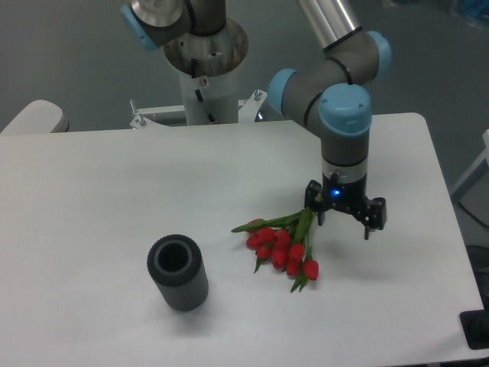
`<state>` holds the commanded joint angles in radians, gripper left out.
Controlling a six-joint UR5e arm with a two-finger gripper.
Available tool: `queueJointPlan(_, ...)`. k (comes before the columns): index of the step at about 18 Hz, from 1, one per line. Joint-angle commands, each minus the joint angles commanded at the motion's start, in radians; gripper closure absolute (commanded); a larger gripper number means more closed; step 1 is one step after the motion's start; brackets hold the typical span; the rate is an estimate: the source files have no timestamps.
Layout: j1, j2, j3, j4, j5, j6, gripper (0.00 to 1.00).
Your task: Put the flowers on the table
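Note:
The flowers [284,246], a bunch of red tulips with green leaves and stems, lie on the white table [92,199] right of the middle, blossoms pointing toward the front. Their stems run up and to the right, ending at the left finger of my gripper [344,227]. The gripper points down at a slight tilt, just right of the stems and close above the tabletop. Its two fingers stand wide apart with nothing between them. The stem ends are partly hidden by the left finger.
A dark grey ribbed cylinder [178,273] stands upright at the front left of the flowers. The robot's base [205,69] stands at the table's far edge. The table's right edge is near the gripper.

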<state>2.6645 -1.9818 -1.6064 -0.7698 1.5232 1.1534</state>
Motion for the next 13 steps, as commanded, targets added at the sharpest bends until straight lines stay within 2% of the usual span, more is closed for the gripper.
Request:
queueJointPlan(2, 0.002, -0.018, 0.058, -0.048, 0.0, 0.049, 0.0)
queueJointPlan(5, 0.008, -0.017, 0.121, -0.077, -0.008, 0.167, 0.0)
queueJointPlan(8, -0.029, 0.011, 0.201, -0.196, -0.003, 0.17, 0.0)
queueJointPlan(11, -0.083, 0.029, 0.278, -0.276, -0.002, 0.173, 0.0)
queueJointPlan(13, -0.123, 0.031, 0.301, -0.292, 0.0, 0.155, 0.0)
